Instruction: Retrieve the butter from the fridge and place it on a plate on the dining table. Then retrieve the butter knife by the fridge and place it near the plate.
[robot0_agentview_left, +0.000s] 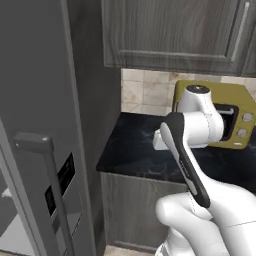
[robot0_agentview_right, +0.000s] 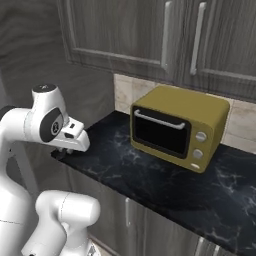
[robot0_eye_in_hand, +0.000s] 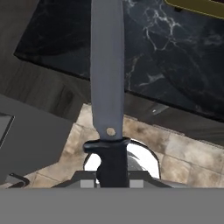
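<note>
Butter knife (robot0_eye_in_hand: 106, 74) sits clamped by its dark handle in the claw (robot0_eye_in_hand: 112, 173), whose jaws are closed tight on it. The grey blade runs straight out toward twelve o'clock in the hand view, above the black counter (robot0_eye_in_hand: 175, 70) edge. Judging by this lifted hold beside the fridge (robot0_agentview_left: 35, 125), it is carried for the dining table.

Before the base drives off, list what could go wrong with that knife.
1. The hand grips the butter knife by its dark handle alone, so the long blade sticks far out and could tilt or slip in the grip.
2. The blade hangs over the edge of the black counter, beside the fridge; turning might knock it against either.
</note>
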